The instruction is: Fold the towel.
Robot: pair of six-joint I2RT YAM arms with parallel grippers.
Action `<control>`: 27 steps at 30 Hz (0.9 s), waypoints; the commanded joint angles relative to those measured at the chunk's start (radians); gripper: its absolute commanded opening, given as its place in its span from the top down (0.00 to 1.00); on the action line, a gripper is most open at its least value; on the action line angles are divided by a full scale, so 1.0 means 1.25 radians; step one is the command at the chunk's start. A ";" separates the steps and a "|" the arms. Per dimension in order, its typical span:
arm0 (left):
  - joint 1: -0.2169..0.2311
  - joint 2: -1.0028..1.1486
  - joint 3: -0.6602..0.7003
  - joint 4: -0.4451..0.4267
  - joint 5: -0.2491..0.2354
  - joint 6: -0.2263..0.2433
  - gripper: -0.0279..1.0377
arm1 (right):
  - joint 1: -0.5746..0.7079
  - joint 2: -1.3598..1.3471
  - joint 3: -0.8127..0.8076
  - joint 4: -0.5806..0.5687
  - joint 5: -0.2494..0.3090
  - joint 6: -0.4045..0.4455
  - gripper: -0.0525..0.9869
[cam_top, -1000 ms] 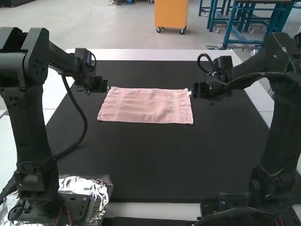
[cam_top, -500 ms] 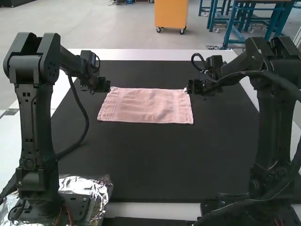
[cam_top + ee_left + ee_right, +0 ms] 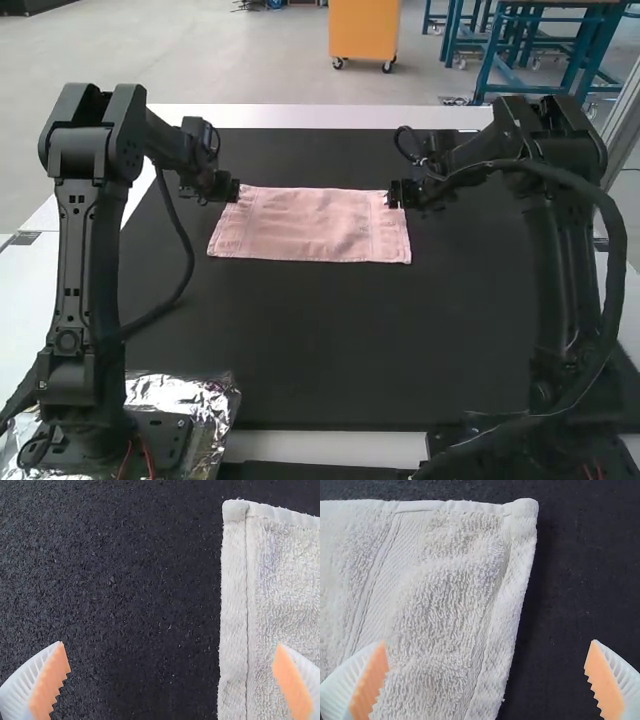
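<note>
Though spread nearly flat on the black desk [image 3: 330,340], not visibly gripped at any point: see the pink towel [image 3: 310,225], a wide rectangle lying between the two arms, with slight ripples and stitched hems. Note no fold or raised corner in its upper surface; leave open the question of a hidden lower layer. Judge the task as barely begun, with positioning largely done and grasping, lifting and folding left to do. Outward from the cloth, compare the left gripper [image 3: 170,643] near the far left corner, its fingers [image 3: 51,680] wide apart, one over the towel and one beyond its side hem. Compare likewise the right gripper [image 3: 489,641] near the far right corner, also set wide across the side edge, with nothing held. Infer a paired pinch of the far corners as the probable next step. Farther out, note crumpled foil [image 3: 205,412] at the base of the left arm [image 3: 75,270], opposite the right arm [image 3: 570,290].
</note>
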 commanded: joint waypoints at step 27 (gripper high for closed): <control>0.008 0.083 0.061 -0.020 0.085 0.001 0.95 | 0.015 0.096 0.120 -0.112 -0.024 -0.095 0.97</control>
